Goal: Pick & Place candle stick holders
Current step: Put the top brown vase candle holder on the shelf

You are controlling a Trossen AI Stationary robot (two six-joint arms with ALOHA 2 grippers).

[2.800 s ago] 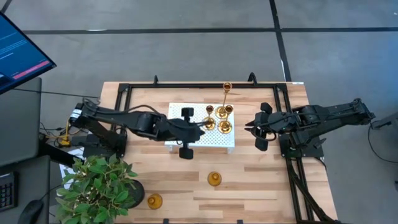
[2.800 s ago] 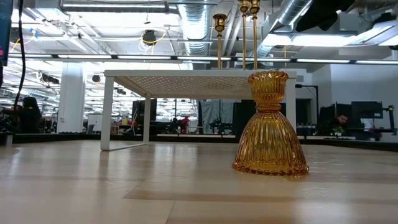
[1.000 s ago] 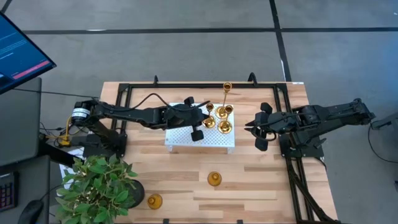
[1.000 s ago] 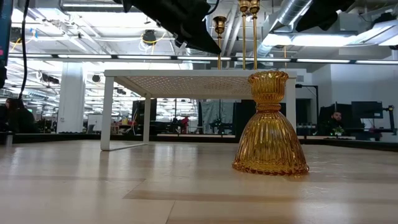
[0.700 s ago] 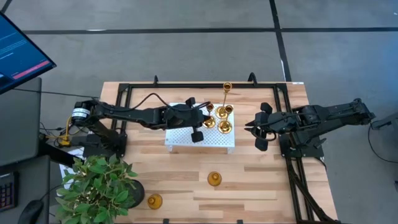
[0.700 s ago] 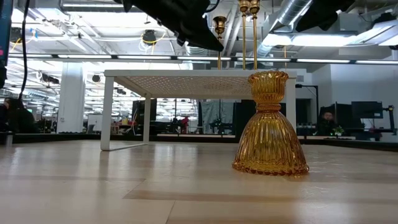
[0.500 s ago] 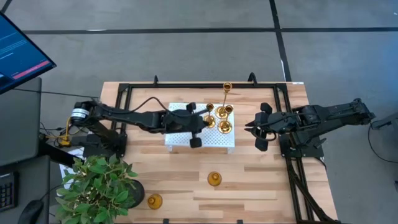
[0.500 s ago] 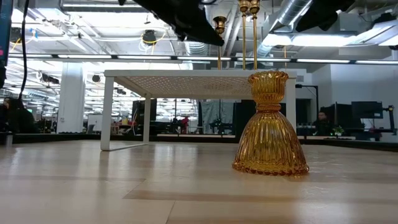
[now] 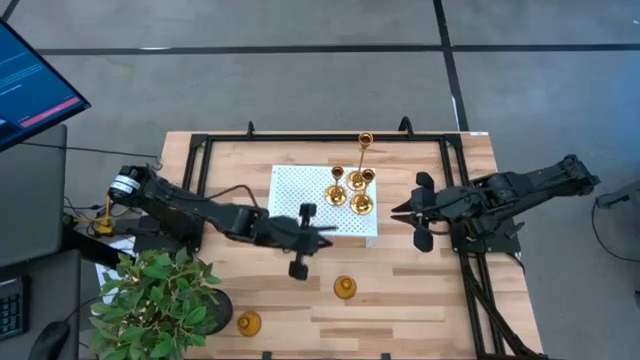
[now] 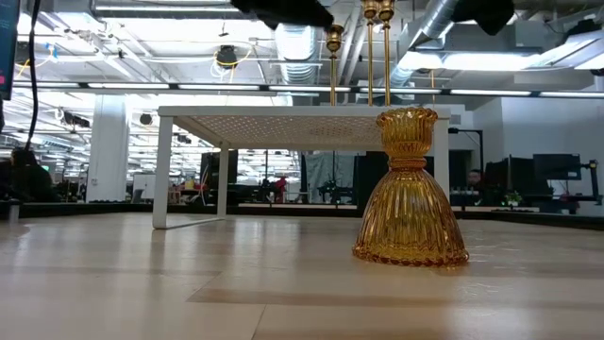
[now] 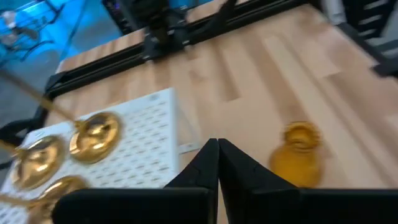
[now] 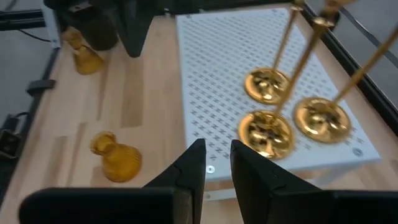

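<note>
Your left gripper (image 9: 305, 240) hangs just off the near edge of the white perforated metal tray (image 9: 300, 190), its fingers pressed together and holding nothing, as the left wrist view shows. Your right gripper (image 9: 408, 208) waits just off the tray's right end, its two fingers a narrow gap apart and empty.

Landmark first: the white tray stands on thin legs on the light wooden table (image 9: 420, 290). On the table's left near corner sits a leafy green potted plant (image 9: 160, 300).

On the tray's right end stand three polished brass candle stick holders with round bases and thin stems (image 9: 352, 188), packed close together, one far taller than the rest. Off the tray, toward the near edge of the table, the ribbed amber glass bell-shaped holder (image 9: 344, 288) stands upright; a second amber holder (image 9: 248, 322) sits farther from the tray, beside the plant.

The risk, as it looks from here: the left gripper is shut, so dropping onto the amber holder without opening would knock it over. On the tray, any new placement near those crowded thin stems could topple the tall one.
</note>
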